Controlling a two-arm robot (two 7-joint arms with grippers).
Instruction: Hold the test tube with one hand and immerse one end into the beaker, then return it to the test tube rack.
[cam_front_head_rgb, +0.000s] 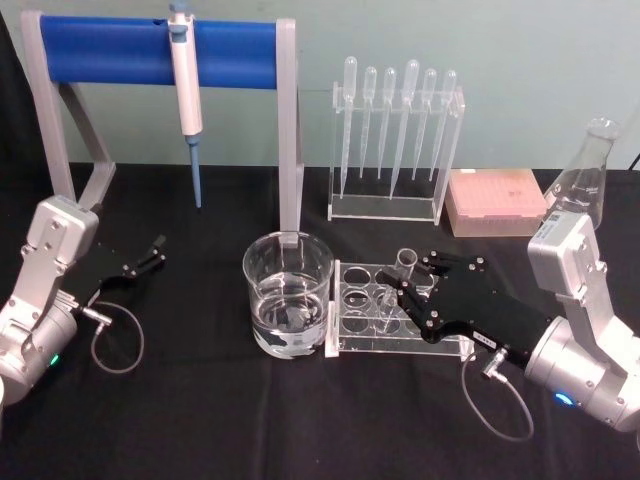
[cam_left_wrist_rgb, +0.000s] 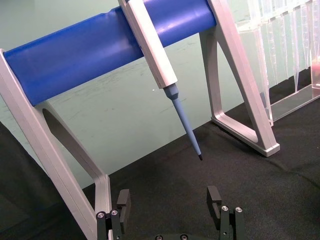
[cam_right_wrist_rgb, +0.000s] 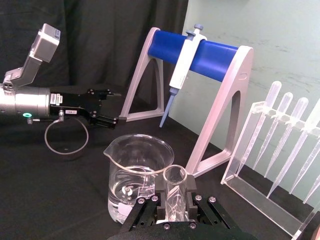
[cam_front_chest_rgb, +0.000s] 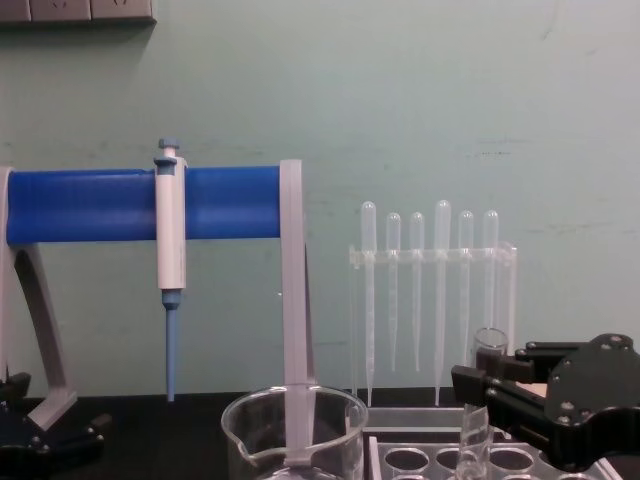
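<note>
Test tube (cam_front_head_rgb: 405, 264), right gripper (cam_front_head_rgb: 412, 283) clamping it, is probably risking cracking against its rack (cam_front_head_rgb: 340, 322) if lifted tilted; left gripper (cam_front_head_rgb: 156, 250) idling, fingers apart.

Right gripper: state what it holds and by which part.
The right gripper grips the test tube just below its rim; the lower end stands in the rack.

Our bench, side to side and front to back.
We find the beaker (cam_front_head_rgb: 288, 295) in the middle, with the test tube rack (cam_front_head_rgb: 360, 345) just beside it on the right. The test tube (cam_front_head_rgb: 408, 259) stands in that rack. Behind the beaker rises the pipette stand (cam_front_head_rgb: 120, 50), a pipette (cam_front_head_rgb: 186, 95) hanging on it. Behind the rack sits the dropper rack (cam_front_head_rgb: 385, 208), with the tip box (cam_front_head_rgb: 497, 200) and flask (cam_front_head_rgb: 588, 175) to its right.
</note>
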